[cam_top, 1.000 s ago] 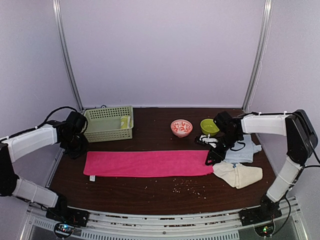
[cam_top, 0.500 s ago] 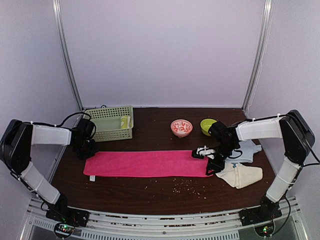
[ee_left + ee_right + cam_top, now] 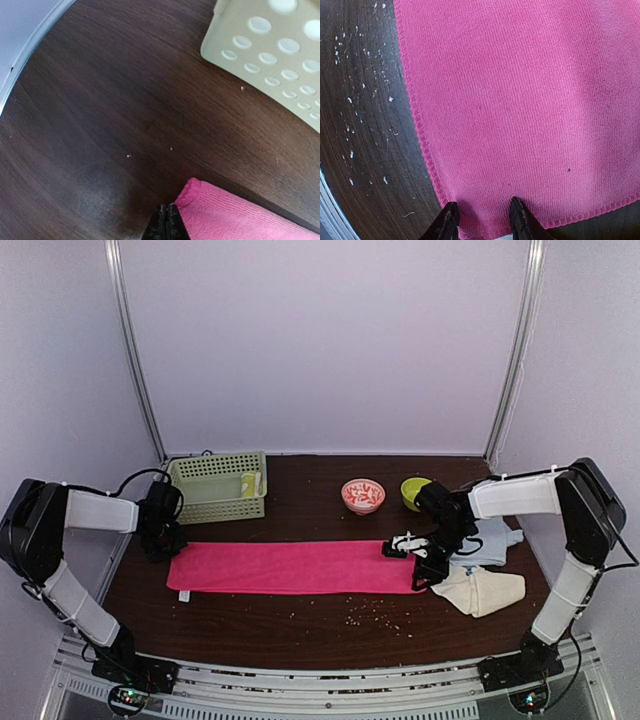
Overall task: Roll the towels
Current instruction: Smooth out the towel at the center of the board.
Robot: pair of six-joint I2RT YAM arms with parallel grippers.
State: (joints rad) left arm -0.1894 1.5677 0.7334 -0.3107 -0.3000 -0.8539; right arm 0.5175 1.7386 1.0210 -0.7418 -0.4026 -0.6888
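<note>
A long bright pink towel [image 3: 290, 567] lies flat across the middle of the table. My left gripper [image 3: 163, 540] is at its far left corner. In the left wrist view this gripper [image 3: 167, 214] is shut, with the pink corner [image 3: 235, 215] touching its side and nothing visible between the tips. My right gripper [image 3: 425, 565] is on the towel's right end. In the right wrist view it [image 3: 483, 210] is open, both tips resting on the pink cloth [image 3: 520, 100] near its hem. A light blue towel [image 3: 492, 540] and a cream towel [image 3: 487, 590] lie to the right. A yellow towel [image 3: 249, 484] sits in the basket.
A green plastic basket [image 3: 215, 490] stands at the back left, and its holed wall [image 3: 270, 55] is close to my left gripper. A red-patterned bowl [image 3: 362, 495] and a green bowl [image 3: 414, 490] stand at the back. Crumbs [image 3: 375, 612] lie in front of the towel.
My left arm has come down to the pink towel's far left corner. My right gripper has moved down at the towel's right end, its jaws slightly narrower.
</note>
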